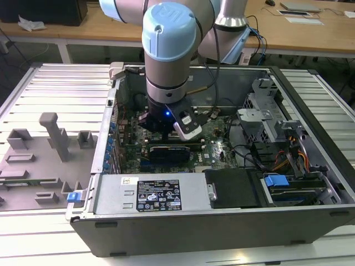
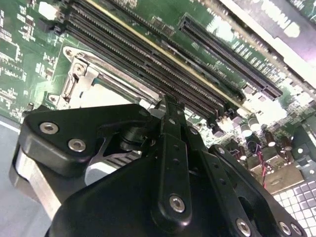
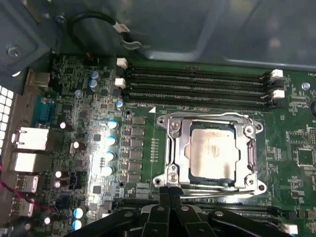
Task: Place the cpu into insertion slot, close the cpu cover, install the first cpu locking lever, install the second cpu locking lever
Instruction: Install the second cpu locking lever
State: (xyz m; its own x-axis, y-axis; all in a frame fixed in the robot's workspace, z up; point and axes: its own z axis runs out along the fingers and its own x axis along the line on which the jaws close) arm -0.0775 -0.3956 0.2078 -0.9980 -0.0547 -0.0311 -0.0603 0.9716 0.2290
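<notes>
In the first wrist view the cpu (image 3: 212,153) lies flat with its pale metal top showing through the window of the cpu cover (image 3: 178,148). The silvery cover is down over it, and the insertion slot beneath is hidden. Thin metal levers (image 3: 255,157) run along the frame's edges; I cannot tell whether they are latched. My gripper (image 3: 170,193) is shut, with nothing visible between its black fingers, and its tips sit just at the socket frame's edge. The second wrist view shows the gripper (image 2: 168,103) beside a corner of the cover (image 2: 79,74). In the exterior view the gripper (image 1: 166,132) hangs inside the open computer case.
Long black memory slots (image 3: 197,84) run beside the socket. Capacitors (image 3: 111,140) and rear ports (image 3: 29,138) flank it. A black card (image 1: 169,152), power supply (image 1: 150,194), drive cage (image 1: 260,119) and cables (image 1: 283,152) crowd the case. A grey fixture tray (image 1: 44,155) lies at the exterior view's left.
</notes>
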